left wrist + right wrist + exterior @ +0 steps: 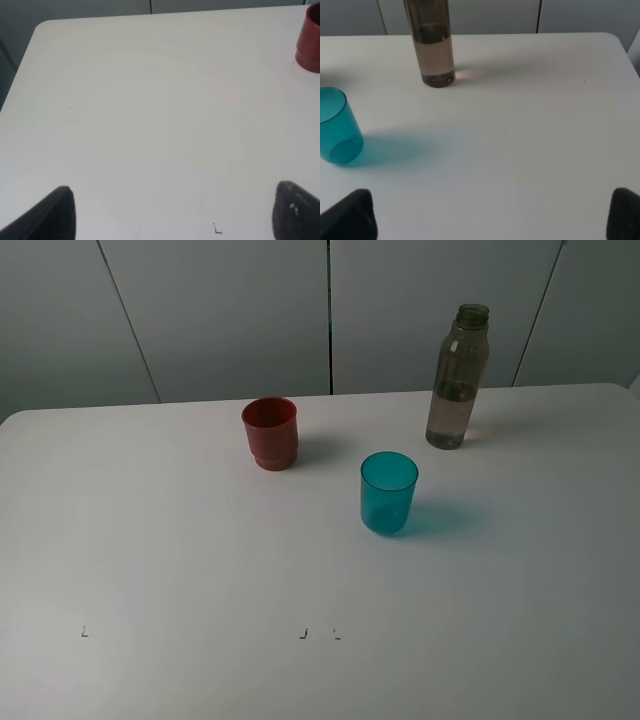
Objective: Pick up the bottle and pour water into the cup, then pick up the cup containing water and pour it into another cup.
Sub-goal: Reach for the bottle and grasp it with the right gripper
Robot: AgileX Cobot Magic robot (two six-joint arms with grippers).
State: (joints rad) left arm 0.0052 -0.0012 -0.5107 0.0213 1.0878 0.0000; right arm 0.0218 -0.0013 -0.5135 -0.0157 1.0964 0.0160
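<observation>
the right gripper (487, 215) hangs above the table with its jaws wide apart, holding nothing; the left gripper (175, 215) is spread the same way, also holding nothing. the white table (150, 540) carries everything. the bottle (457, 380) stands upright near the far edge, toward the far right corner. the teal cup (388, 495) stands nearer the table's middle, apart from the bottle. the red cup (270, 433) stands by the middle of the far edge.
</observation>
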